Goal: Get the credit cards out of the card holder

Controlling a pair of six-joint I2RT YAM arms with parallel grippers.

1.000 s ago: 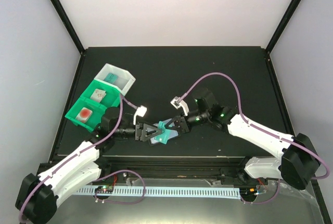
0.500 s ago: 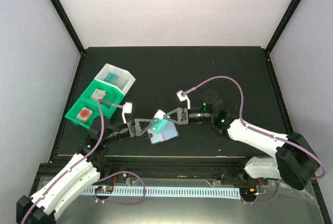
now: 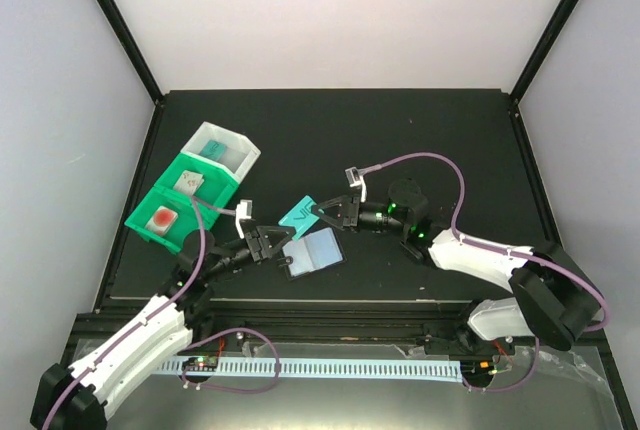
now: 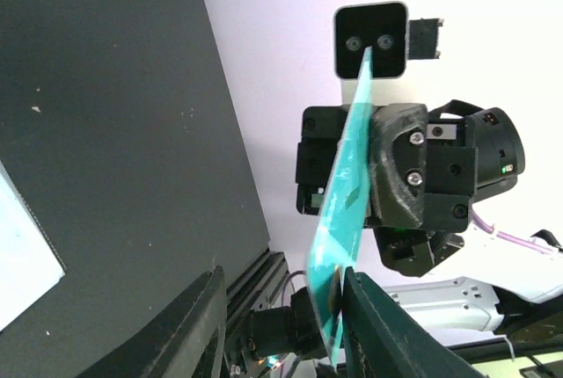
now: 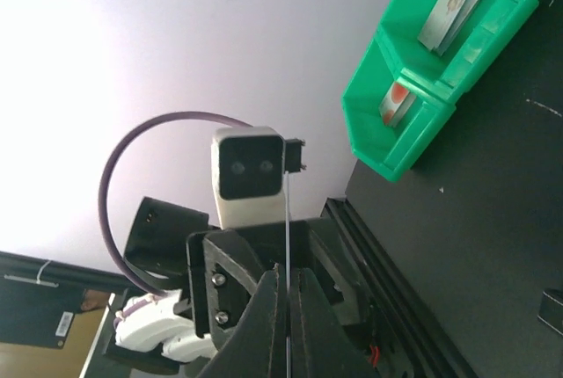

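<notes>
Pinched in right jaws: teal card [image 3: 298,215], held clear of tabletop [image 3: 400,130]. Left jaws spread near card's free end. Below, holder [image 3: 315,250] flat, pale face up.

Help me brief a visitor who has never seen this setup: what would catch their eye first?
The teal card stands out first, pinched in the shut right hand and held up over the middle of the black table. Just below it the wallet lies open, pale blue pockets up. At far left, the bright green bin holds a red-marked card and a grey card.
</notes>
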